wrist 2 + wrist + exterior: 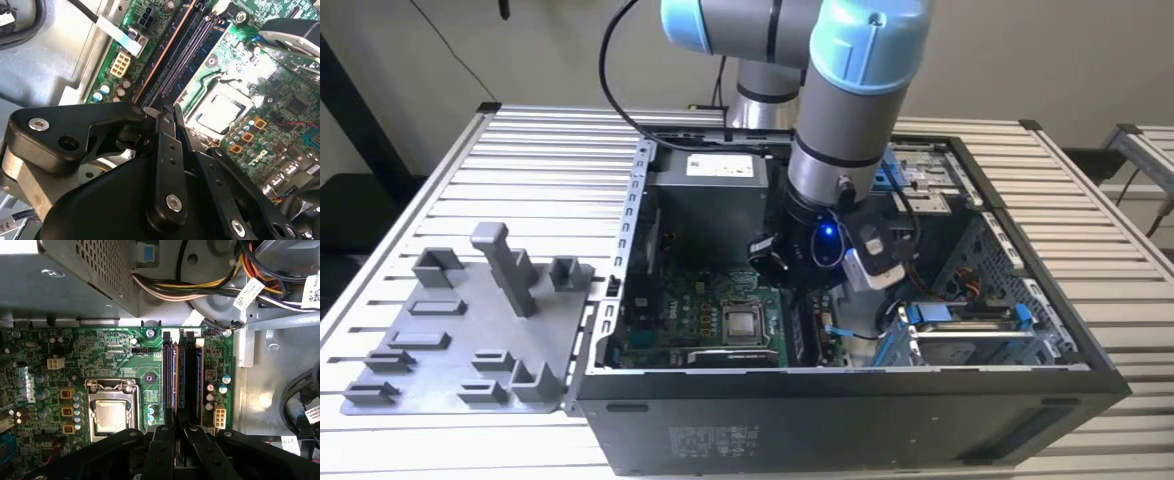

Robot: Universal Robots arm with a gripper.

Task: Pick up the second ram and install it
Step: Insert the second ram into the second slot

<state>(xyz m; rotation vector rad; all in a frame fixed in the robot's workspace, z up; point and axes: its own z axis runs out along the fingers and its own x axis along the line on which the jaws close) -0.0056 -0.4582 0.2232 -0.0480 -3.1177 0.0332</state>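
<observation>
Black metal claw (179,432) pinches the thin, flat second ram (168,380) over the glossy green motherboard (120,365).

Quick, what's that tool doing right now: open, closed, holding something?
Tool: closed on the second ram, over the motherboard slots.

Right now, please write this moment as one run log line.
gripper | low over the two memory slots | inside the open computer case | motherboard below
</observation>
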